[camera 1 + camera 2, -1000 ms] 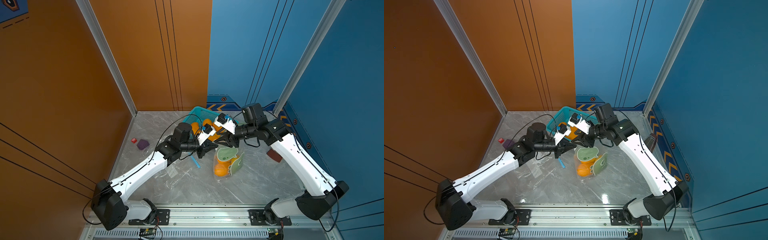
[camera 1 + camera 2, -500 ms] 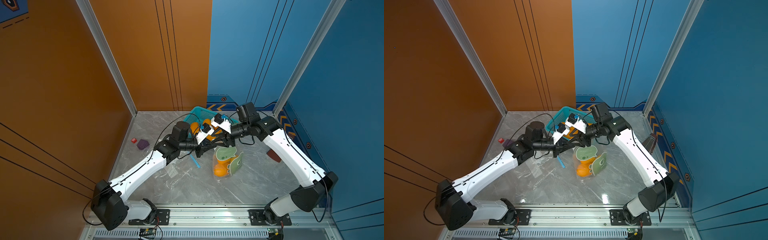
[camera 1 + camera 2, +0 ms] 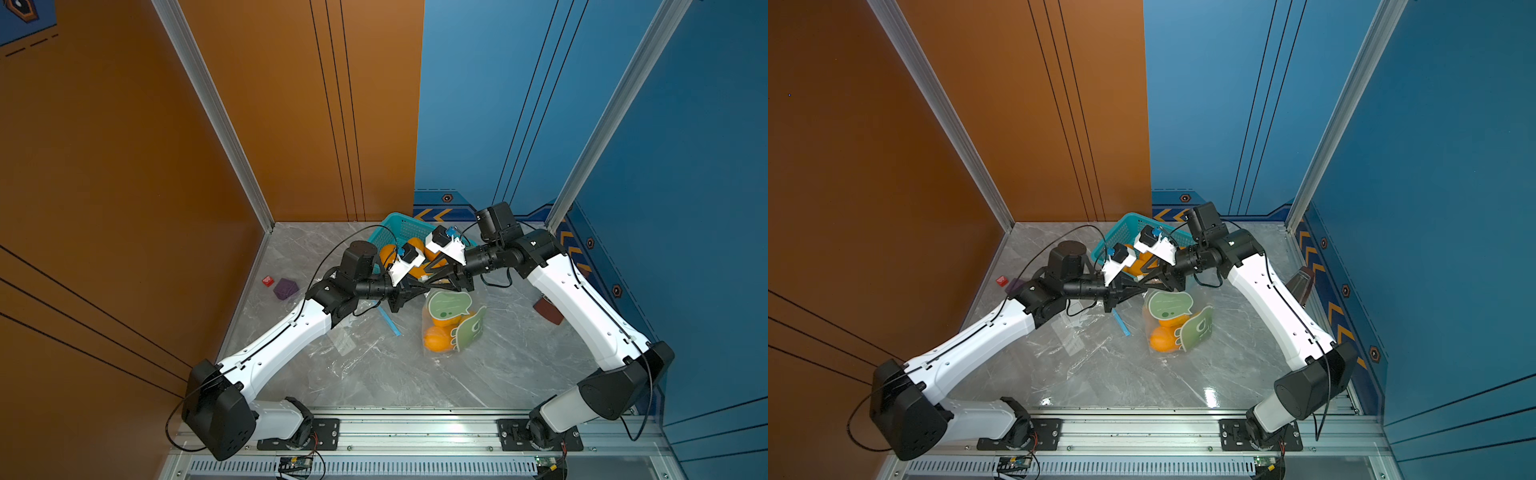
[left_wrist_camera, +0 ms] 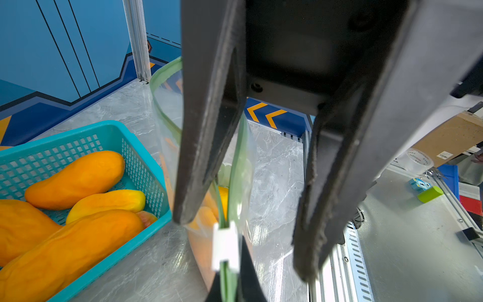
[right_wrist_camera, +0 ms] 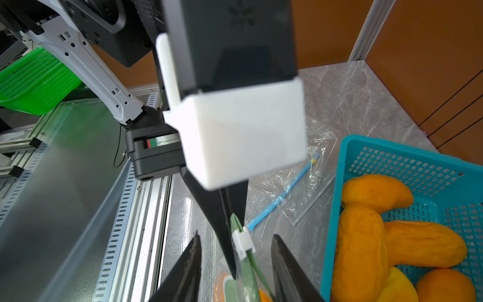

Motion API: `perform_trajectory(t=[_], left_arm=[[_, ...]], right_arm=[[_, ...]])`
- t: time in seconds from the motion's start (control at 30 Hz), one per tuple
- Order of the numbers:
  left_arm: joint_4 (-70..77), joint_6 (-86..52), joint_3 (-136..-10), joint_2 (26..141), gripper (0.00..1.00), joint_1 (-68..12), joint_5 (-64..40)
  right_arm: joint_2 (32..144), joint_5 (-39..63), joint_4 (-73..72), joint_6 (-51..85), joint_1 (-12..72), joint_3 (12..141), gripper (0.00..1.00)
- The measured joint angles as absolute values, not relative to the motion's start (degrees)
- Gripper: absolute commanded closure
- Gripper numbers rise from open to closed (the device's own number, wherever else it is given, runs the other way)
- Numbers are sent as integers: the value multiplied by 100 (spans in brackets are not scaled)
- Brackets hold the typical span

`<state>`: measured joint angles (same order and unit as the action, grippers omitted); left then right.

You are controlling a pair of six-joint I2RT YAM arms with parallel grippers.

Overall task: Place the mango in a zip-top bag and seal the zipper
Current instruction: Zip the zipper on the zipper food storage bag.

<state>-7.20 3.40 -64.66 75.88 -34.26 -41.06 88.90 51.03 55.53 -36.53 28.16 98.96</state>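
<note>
The zip-top bag (image 3: 453,320) (image 3: 1177,326), clear with green cartoon prints, hangs from its green zipper strip with orange mango (image 3: 436,338) (image 3: 1160,340) inside. My left gripper (image 4: 230,287) (image 5: 231,232) is shut on the end of the zipper strip, just beside the white slider (image 4: 225,245) (image 5: 243,241). My right gripper (image 5: 235,251) is open, and its fingers (image 4: 203,157) stand either side of the slider without touching it. The bag's mouth (image 4: 167,109) gapes behind the slider. In both top views the two grippers meet tip to tip above the bag (image 3: 426,282) (image 3: 1142,286).
A teal basket (image 3: 399,226) (image 5: 337,209) (image 4: 146,167) holding several mangoes stands just behind the grippers. A second clear bag with a blue zipper (image 3: 390,324) (image 5: 282,193) lies flat under the left arm. Purple (image 3: 286,289) and red (image 3: 268,281) blocks lie at the left wall, a brown object (image 3: 548,309) at the right.
My right gripper has barely moved, keeping its fingers around the slider, and its jaws have narrowed a little. The left gripper has kept its hold.
</note>
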Motion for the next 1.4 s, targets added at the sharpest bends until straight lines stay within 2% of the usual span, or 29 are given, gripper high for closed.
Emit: perform_trajectory(t=[0.2,0.37,0.47,0.53,0.63,0.8,1.0,1.13,1.4], left_arm=[[-733,338,-6602,7690,100,-3411,-4165],[-740,340,-6665,7747,100,-3352,-4265],[-749,338,-6696,7749,100,-3326,-4313],[-751,338,-6698,7749,100,-3301,-4318],[-751,338,-6698,7749,100,-3260,-4318],[-744,301,-6698,7749,100,-3251,-4342],[-696,178,-6698,7749,100,-3223,-4370],[-687,102,-6676,7749,100,-3186,-4388],[-635,8,-6622,7747,100,-3089,-4403]], right_arm=[[8890,5046,5706,-3769,2873,9946,66],[8890,4838,5752,-3811,3000,10077,75],[8890,4737,5747,-3815,3037,10125,74],[8890,4648,5749,-3817,3050,10143,68],[8897,4491,5780,-3811,3089,10171,68],[8910,4145,5798,-3758,3225,10313,83],[8927,3828,5787,-3728,3301,10379,89],[8930,3555,5758,-3706,3406,10390,100],[8927,3039,5631,-3708,3579,10401,100]])
